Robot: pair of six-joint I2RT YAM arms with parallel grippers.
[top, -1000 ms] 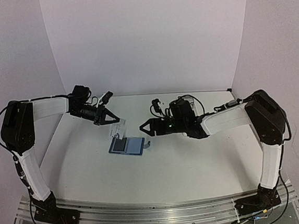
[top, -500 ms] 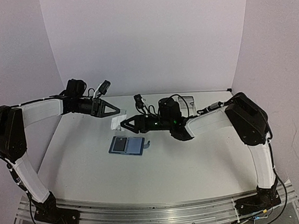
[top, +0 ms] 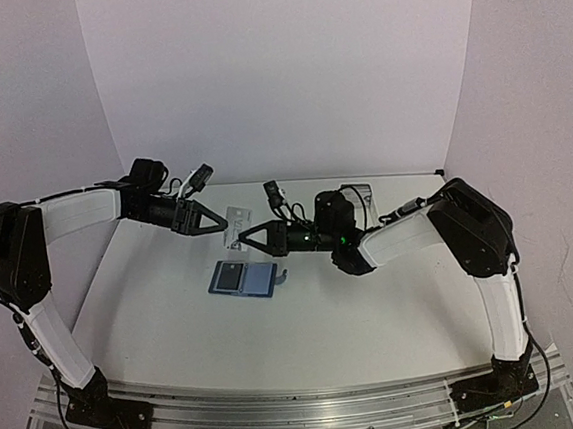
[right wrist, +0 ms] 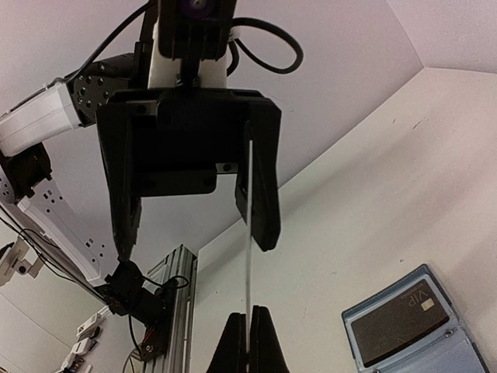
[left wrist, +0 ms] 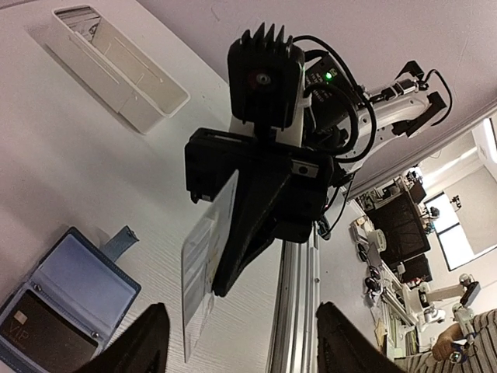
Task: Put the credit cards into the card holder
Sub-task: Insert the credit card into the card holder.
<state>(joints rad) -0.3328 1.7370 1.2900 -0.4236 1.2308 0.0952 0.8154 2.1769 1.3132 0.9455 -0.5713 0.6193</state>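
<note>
A pale credit card (top: 234,226) hangs above the table between the two grippers. My right gripper (right wrist: 248,330) is shut on its lower edge, and the card (right wrist: 248,233) shows edge-on there. My left gripper (top: 216,227) is open around the card's other end; one finger (right wrist: 260,198) lies close beside the card, the other (right wrist: 124,194) stands apart. The left wrist view shows the card (left wrist: 203,272) held in the right gripper's black fingers. The blue card holder (top: 243,278) lies open on the table below, a dark credit card (right wrist: 396,320) in one pocket.
A long white tray (left wrist: 116,66) lies on the table behind the right arm. The aluminium rail (top: 283,405) runs along the near edge. Pale walls close in the table at the back and both sides.
The left gripper's jaws have opened off the pale card, and the right gripper's jaws have shut on it. Both grippers stay close together above the card holder.
</note>
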